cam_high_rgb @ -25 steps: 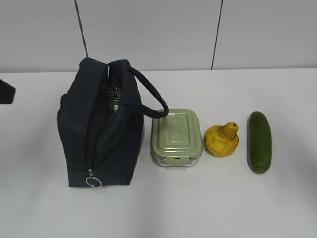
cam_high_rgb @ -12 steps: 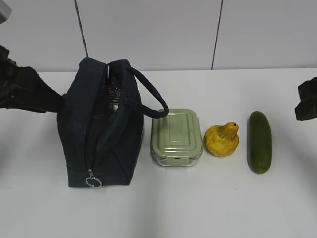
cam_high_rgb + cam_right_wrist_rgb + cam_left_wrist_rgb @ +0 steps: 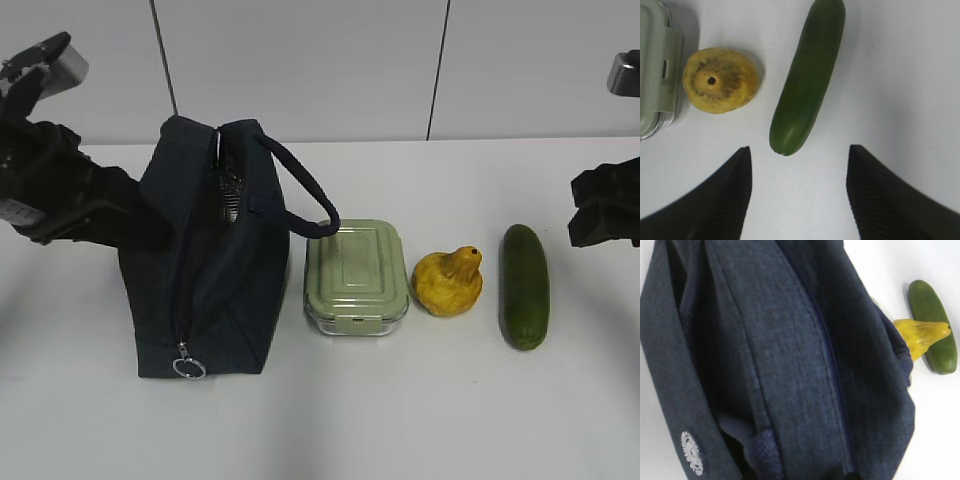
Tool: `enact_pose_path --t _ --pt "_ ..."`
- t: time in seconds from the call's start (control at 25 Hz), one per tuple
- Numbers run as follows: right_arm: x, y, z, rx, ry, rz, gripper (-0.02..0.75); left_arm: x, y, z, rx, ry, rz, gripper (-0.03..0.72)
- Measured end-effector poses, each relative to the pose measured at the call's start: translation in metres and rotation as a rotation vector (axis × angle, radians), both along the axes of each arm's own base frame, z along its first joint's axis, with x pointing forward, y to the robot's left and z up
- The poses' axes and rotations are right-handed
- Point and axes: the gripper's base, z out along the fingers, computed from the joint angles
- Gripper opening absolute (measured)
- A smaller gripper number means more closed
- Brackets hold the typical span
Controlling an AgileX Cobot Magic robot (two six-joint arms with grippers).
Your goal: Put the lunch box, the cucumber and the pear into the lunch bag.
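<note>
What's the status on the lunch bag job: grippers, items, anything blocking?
Right gripper open, empty, near the cucumber. Left gripper at the lunch bag. Lunch box, pear on table, not packed. Nothing blocking.

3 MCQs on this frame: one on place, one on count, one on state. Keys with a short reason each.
1. What lies directly between the lunch box and the cucumber?
A. the lunch bag
B. the pear
C. nothing

2. How many loose items sit on the table outside the lunch bag?
A. one
B. two
C. three

3. How does the right claw stand?
A. open and empty
B. shut on the cucumber
C. shut on the pear

Answers:
1. B: the pear sits in the row between the two.
2. C: lunch box, pear and cucumber all rest on the white table, none in the bag.
3. A: in the right wrist view its two dark fingers are spread wide apart over bare table near the cucumber's end, gripping nothing.
</note>
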Motion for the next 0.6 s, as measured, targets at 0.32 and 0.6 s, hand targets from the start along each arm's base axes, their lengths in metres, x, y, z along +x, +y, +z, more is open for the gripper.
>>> enact_pose_path --t 0.32,0.6 --pt "0.005 0.001 -0.007 0.005 0.015 0.005 0.461 0.004 -0.001 -0.004 0.014 -0.015 0.007 0.022" --pt "0.021 0.007 -0.039 0.080 0.131 -0.029 0.503 0.004 -0.001 -0.004 0.019 -0.016 0.004 0.003"
